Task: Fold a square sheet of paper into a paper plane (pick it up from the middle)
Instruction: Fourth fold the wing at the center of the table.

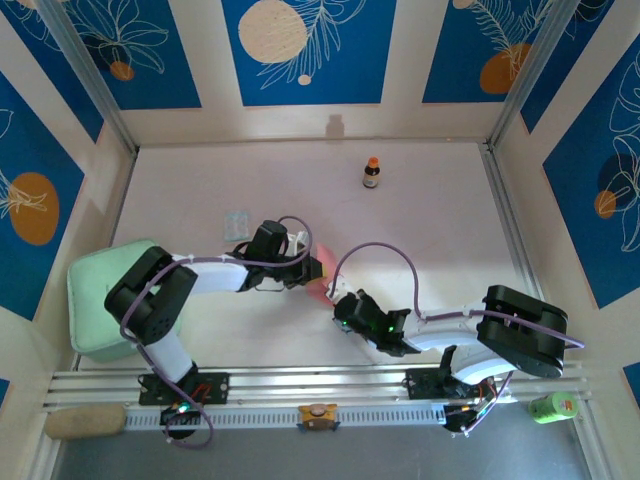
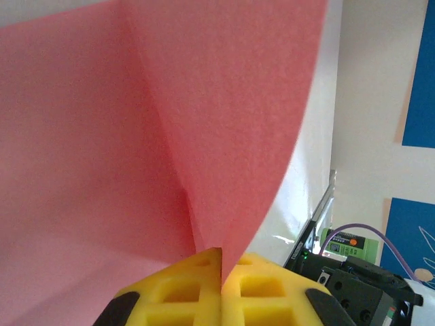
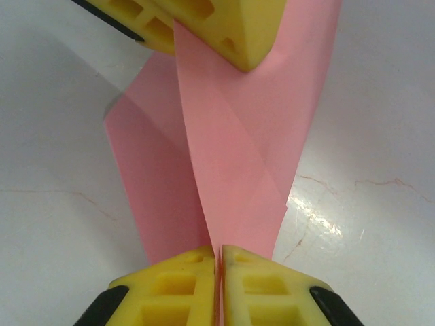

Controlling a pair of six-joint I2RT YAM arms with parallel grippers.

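The left gripper (image 2: 221, 263) is closed on one end of the pink paper sheet (image 3: 238, 149). The right gripper (image 3: 219, 257) is clamped shut on the opposite end. The sheet, creased and partly folded, spans between the two grippers over the middle of the white table (image 1: 430, 220).

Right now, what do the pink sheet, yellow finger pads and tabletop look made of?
Pink sheet: thin matte paper, seemingly; holds sharp creases, curves freely. Finger pads: probably foam or soft rubber, matte yellow, moulded square pockets. Tabletop: hard, glossy white, faint veins and glare; perhaps marble-look laminate.
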